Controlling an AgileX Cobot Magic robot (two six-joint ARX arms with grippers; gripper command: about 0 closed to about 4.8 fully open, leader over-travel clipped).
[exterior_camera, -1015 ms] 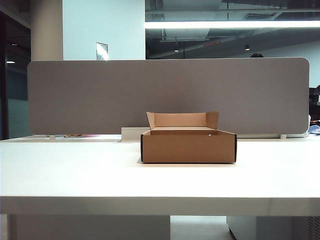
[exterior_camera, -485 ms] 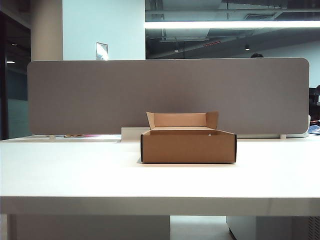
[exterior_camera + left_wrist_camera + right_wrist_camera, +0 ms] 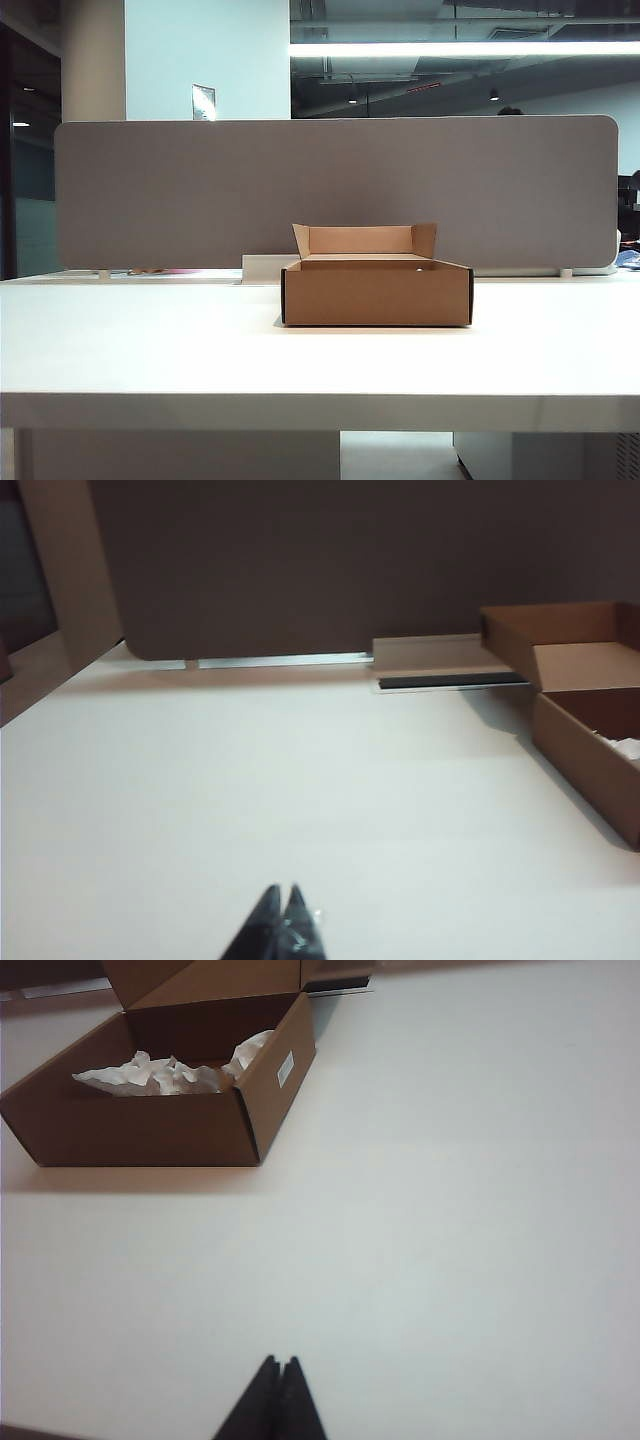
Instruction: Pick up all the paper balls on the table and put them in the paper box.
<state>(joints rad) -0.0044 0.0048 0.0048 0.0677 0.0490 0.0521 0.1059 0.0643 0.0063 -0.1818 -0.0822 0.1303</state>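
The brown paper box [image 3: 376,292] stands open on the white table [image 3: 150,350], its flap upright at the back. Crumpled white paper balls [image 3: 165,1073] lie inside the paper box [image 3: 150,1125]; from the left wrist view only a white scrap of one paper ball [image 3: 625,748] shows over the wall of the paper box [image 3: 585,755]. My left gripper [image 3: 281,890] is shut and empty over bare table [image 3: 250,780], well away from the box. My right gripper [image 3: 280,1362] is also shut and empty, apart from the box. Neither arm shows in the exterior view.
A grey fabric divider [image 3: 330,190] runs along the far side of the table. A low white block [image 3: 262,268] sits behind the box at the divider's foot. The table's thick front edge [image 3: 320,412] faces the exterior camera.
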